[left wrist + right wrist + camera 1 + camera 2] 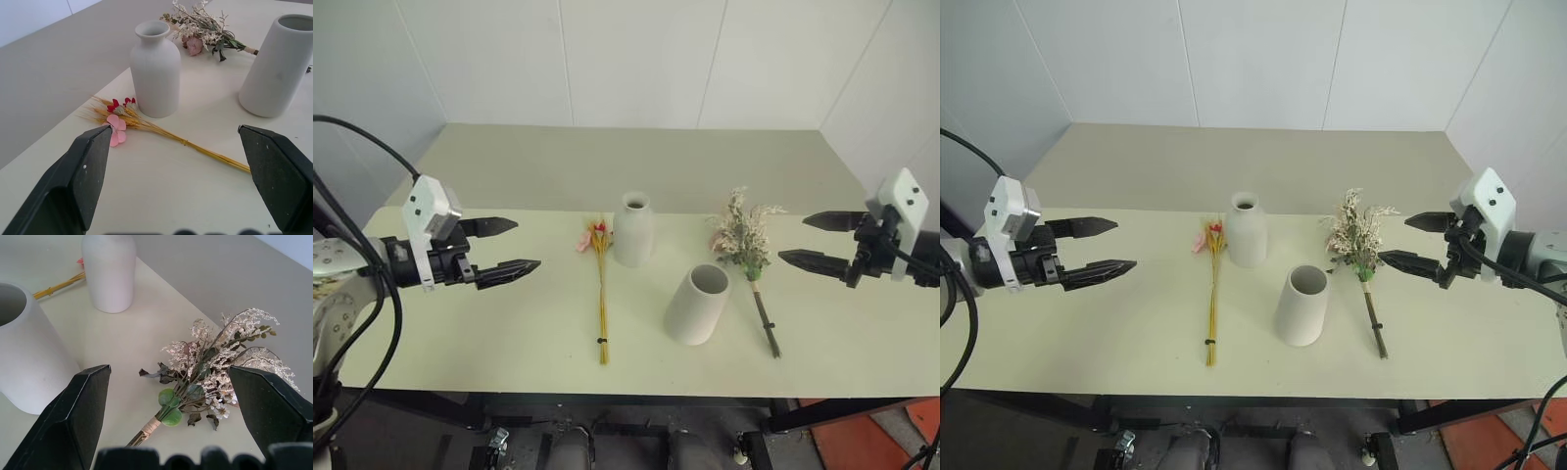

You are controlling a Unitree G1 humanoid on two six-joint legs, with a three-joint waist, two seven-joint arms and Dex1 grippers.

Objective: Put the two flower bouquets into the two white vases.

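A thin bouquet of yellow stalks with red-pink blossoms (601, 294) lies flat on the pale table (460, 333), left of a small narrow-necked white vase (633, 230). A wider white vase (697, 305) stands nearer the front. To its right lies a bushy bouquet of pale sprigs and pink roses (745, 240), dark stem toward the front. My left gripper (514, 247) hovers open at the table's left, pointing at the thin bouquet (146, 127). Over the right side my right gripper (808, 240) is open too, aimed at the bushy bouquet (215, 367). Neither holds anything.
The table backs onto a lower beige surface (607, 162) and white walls. Its front edge (607, 394) runs close below both bouquets. An orange patch of floor (901, 436) shows at the lower right.
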